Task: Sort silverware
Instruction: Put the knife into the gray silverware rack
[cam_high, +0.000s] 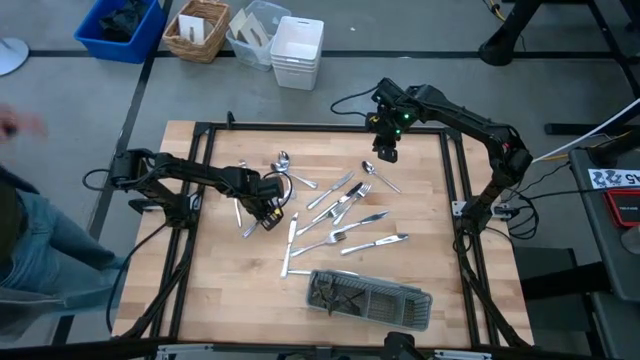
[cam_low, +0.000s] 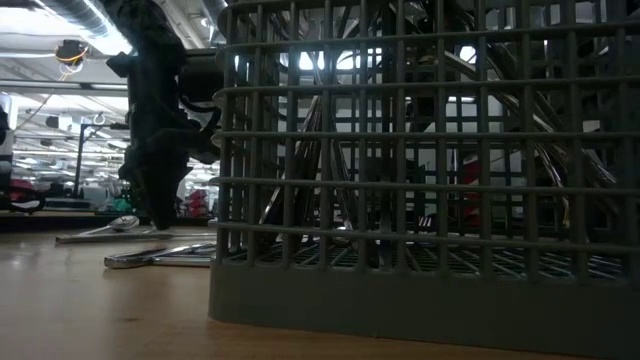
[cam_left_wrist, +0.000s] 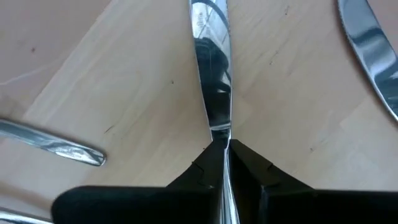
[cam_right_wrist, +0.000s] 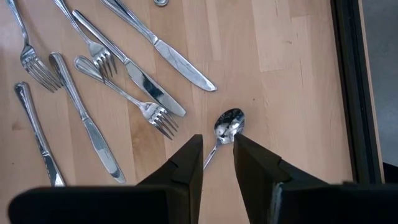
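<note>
Grey floor (cam_high: 90, 130) around wooden table (cam_high: 215, 300)

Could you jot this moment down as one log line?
left gripper: shut on knife | right gripper: open over spoon | tray: partly filled

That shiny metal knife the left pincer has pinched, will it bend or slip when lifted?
The slim shiny metal knife probably stays stiff. Its polished, mirror-like surface looks slippery. The left pincer grips it edge-on near the middle, so either free end may droop or swivel.
</note>
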